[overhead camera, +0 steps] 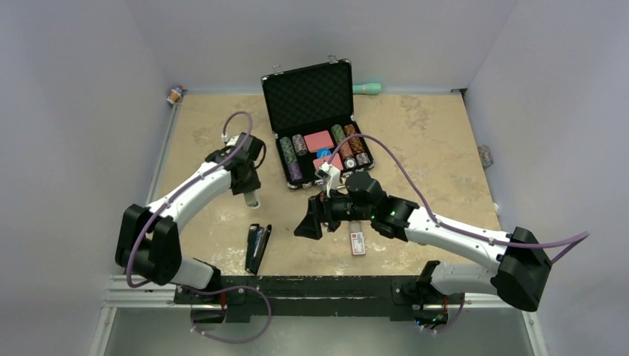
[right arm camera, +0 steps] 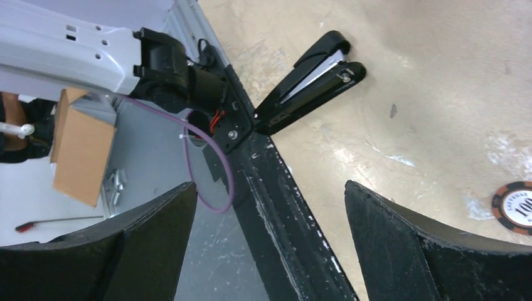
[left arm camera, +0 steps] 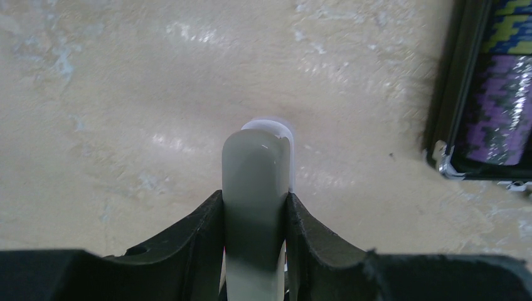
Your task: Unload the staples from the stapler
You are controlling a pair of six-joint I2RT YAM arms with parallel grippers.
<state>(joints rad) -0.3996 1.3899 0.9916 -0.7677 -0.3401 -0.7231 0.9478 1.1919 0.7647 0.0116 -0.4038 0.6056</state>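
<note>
at the front edge of the beige table [overhead camera: 415, 148] the slim black stapler [right arm camera: 313, 75] with silvery rail lies open, probably for the spread right gripper [right arm camera: 266, 207] to reach, while the left gripper [left arm camera: 254, 195] pinches a pale grey rounded stick [left arm camera: 256, 163]

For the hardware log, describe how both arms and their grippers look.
Both arms have white shells with black joints and bases. A purple cable loops along the left arm and the right arm, which shows green lights. Fingers are black, curved and matte.

Left arm [overhead camera: 185, 194] and right arm [overhead camera: 452, 233]: white shells between chunky black joints, a purple cable [overhead camera: 237, 113] looping along each. Green lights [overhead camera: 373, 215] glow three o'clock of the matte-black right gripper [overhead camera: 303, 222].
</note>
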